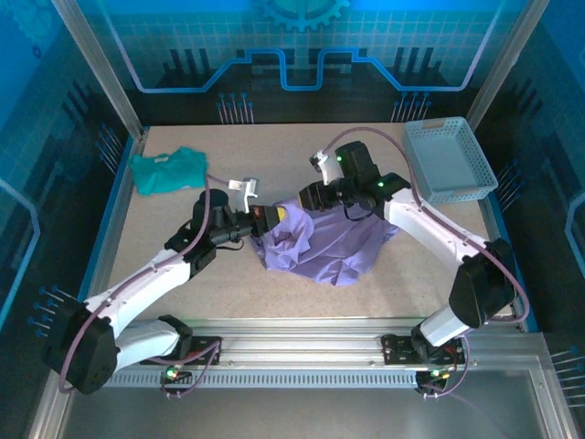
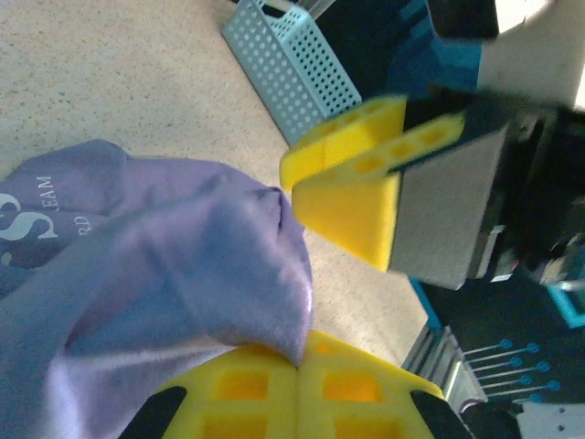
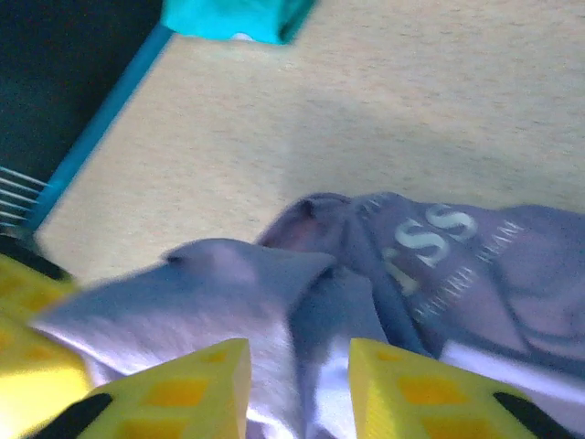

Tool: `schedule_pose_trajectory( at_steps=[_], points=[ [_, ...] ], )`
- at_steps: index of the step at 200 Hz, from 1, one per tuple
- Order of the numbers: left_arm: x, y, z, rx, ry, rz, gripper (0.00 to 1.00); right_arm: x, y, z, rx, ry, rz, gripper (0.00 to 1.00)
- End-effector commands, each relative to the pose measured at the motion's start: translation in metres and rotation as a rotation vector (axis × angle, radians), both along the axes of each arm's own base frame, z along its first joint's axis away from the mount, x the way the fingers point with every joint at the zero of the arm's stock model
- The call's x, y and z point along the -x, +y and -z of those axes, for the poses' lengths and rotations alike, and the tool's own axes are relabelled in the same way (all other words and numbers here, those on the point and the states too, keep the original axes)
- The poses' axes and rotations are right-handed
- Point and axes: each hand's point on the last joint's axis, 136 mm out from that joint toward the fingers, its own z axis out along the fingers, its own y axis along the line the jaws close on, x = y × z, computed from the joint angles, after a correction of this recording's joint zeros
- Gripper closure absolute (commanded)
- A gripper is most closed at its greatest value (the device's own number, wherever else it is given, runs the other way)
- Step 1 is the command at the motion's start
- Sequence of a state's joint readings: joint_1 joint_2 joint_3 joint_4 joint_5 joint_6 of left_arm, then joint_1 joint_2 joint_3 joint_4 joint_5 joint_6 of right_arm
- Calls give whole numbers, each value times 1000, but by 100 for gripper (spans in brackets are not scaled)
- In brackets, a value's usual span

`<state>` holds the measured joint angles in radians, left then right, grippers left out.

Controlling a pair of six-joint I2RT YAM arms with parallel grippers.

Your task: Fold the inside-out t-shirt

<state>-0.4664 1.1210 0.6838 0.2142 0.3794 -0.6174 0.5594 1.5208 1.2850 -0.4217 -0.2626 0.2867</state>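
Table; t-shirt pinched in left hand

The inside-out t-shirt is showing lavender-purple, its lettering reading white; at ten o'clock the smaller shirt is glowing teal-green; at two o'clock the basket is looking pale blue, dotted with holes; the table is lying speckled beige; my left gripper and right gripper are wearing yellow with black patches.
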Motion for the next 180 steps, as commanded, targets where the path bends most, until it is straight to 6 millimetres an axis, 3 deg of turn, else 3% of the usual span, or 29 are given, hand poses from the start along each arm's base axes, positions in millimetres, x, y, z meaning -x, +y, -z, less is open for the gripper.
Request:
schedule_pose_trajectory(
  at_steps=[1,18,36,78,91,99,114,131,152,180],
  points=[
    [0,9,-11,51,42,-72,100,20,-23,-5,139,-151,38,58],
    [-2,12,-13,46,42,-91,100,47,-8,4,114,-186,-31,52],
    [-2,11,-17,54,38,-87,100,60,5,24,100,-162,-59,49],
    [2,12,-32,64,9,-80,100,56,42,56,58,-90,-99,40],
    [4,14,-38,68,0,-85,100,50,48,65,62,-68,-96,43],
    [4,17,-40,72,-5,-92,100,46,50,66,64,-67,-94,51],
    [5,22,-47,96,-10,-109,100,35,47,57,24,-80,-90,75],
    [5,33,-55,146,-3,-133,100,27,38,32,-111,-96,-145,100],
    [5,50,-64,228,15,-174,100,34,30,-9,-260,-131,-312,100],
    [5,60,-64,288,38,-198,100,57,22,-44,-306,-185,-528,100]
  ],
)
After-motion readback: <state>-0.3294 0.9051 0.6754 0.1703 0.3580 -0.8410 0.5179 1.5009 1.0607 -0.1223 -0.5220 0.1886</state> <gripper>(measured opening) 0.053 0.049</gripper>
